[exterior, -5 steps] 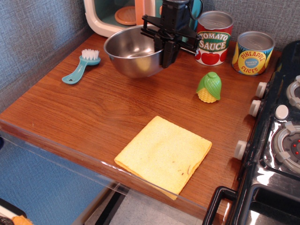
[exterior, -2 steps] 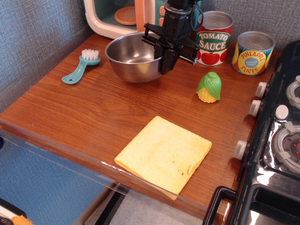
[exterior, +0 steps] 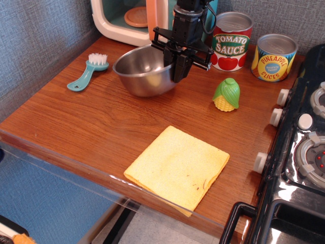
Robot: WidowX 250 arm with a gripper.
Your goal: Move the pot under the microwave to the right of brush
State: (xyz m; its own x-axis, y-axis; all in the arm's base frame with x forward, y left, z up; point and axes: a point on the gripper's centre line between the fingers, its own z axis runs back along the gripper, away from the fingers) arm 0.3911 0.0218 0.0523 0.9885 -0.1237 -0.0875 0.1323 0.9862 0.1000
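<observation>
The shiny steel pot (exterior: 141,76) sits on the wooden counter just in front of the teal and cream microwave (exterior: 118,26), to the right of the teal brush (exterior: 86,72). The pot looks tilted, with its right rim raised. My black gripper (exterior: 177,72) comes down from above and is shut on the pot's right rim. The brush lies flat with its white bristles pointing to the back, a short gap away from the pot.
A tomato sauce can (exterior: 231,43) and a pineapple can (exterior: 274,58) stand at the back right. A toy corn (exterior: 226,95) stands right of the pot. A yellow cloth (exterior: 177,166) lies at the front. A black stove (exterior: 304,152) borders the right.
The gripper, holding the pot's rim, has shifted slightly left and down. The pot has moved a little with it and now sits tilted.
</observation>
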